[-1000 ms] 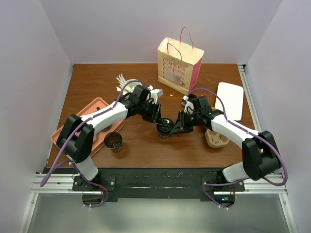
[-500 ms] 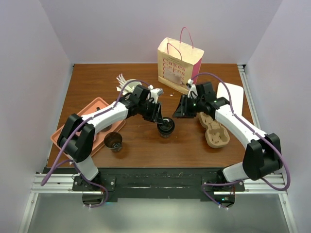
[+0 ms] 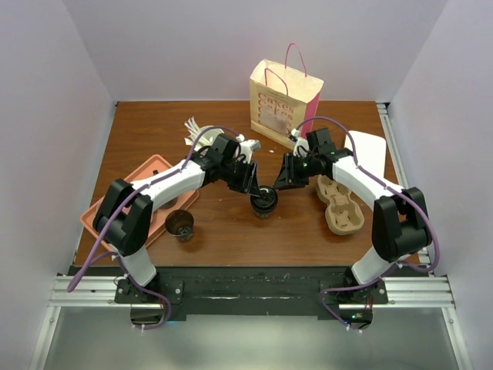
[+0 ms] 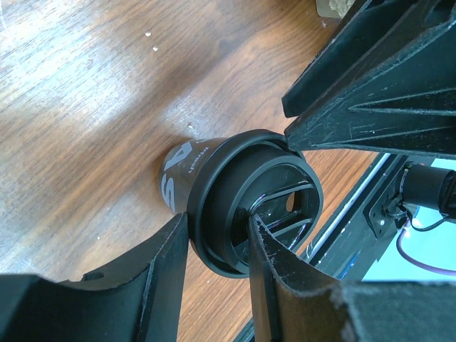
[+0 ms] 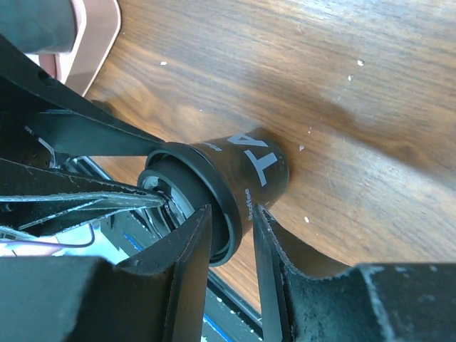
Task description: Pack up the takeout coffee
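The takeout coffee [image 3: 263, 201], a short dark cup with a black lid, stands upright on the wooden table between both arms. My left gripper [image 3: 253, 187] is shut on the lid's rim [image 4: 206, 214], one finger outside it and the other in the lid's recess. In the left wrist view that gripper [image 4: 217, 221] hides the rim's near edge. My right gripper [image 3: 279, 185] reaches in from the back right. In the right wrist view its fingers [image 5: 232, 208] straddle the rim, one over the lid's top, one by the cup wall [image 5: 256, 167]. Whether they press is unclear.
A tan cup carrier [image 3: 340, 205] lies right of the coffee. A paper bag with pink handles [image 3: 283, 104] stands at the back, with a white tray [image 3: 367, 158] to its right. A terracotta tray [image 3: 146, 176], an open brown cup [image 3: 182, 224] and a white stirrer cup [image 3: 196, 131] sit left.
My right gripper left the cup's right side, swung back toward the bag, then came in again at the cup's back right with its jaws wider. The left gripper and the cup stayed put.
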Robot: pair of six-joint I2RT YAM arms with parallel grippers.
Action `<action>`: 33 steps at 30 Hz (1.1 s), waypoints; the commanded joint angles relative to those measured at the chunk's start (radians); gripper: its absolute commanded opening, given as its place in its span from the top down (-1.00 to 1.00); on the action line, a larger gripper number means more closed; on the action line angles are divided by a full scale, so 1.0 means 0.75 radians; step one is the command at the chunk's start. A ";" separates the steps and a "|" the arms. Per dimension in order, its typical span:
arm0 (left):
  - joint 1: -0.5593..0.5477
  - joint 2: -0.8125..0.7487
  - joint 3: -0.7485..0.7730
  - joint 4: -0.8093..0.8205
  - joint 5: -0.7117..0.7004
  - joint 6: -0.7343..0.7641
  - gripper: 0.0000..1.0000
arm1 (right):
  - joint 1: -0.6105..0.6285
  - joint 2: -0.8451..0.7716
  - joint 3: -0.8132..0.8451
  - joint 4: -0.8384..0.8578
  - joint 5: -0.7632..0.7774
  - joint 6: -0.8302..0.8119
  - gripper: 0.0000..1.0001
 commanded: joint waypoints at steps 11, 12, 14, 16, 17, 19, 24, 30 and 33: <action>-0.013 0.135 -0.084 -0.232 -0.232 0.096 0.23 | -0.008 0.067 -0.126 0.122 -0.115 -0.091 0.34; -0.011 0.133 -0.086 -0.230 -0.234 0.096 0.23 | -0.008 0.067 -0.148 0.130 -0.121 -0.085 0.35; -0.011 0.133 -0.092 -0.228 -0.236 0.090 0.23 | -0.008 0.078 -0.165 0.140 -0.123 -0.080 0.36; -0.011 0.131 -0.094 -0.230 -0.236 0.088 0.23 | -0.010 0.086 -0.187 0.128 -0.095 -0.080 0.38; -0.011 0.131 -0.099 -0.228 -0.234 0.084 0.23 | -0.008 0.088 -0.198 0.118 -0.083 -0.080 0.39; -0.015 0.131 -0.101 -0.226 -0.238 0.082 0.24 | -0.010 0.084 -0.245 0.130 -0.054 -0.070 0.45; -0.013 0.127 -0.123 -0.220 -0.240 0.078 0.24 | -0.012 0.092 -0.306 0.145 -0.005 -0.074 0.51; -0.017 0.127 -0.150 -0.220 -0.259 0.080 0.24 | -0.012 0.090 -0.349 0.151 0.046 -0.093 0.54; -0.017 0.127 -0.168 -0.218 -0.267 0.072 0.24 | -0.012 0.086 -0.351 0.151 0.085 -0.091 0.55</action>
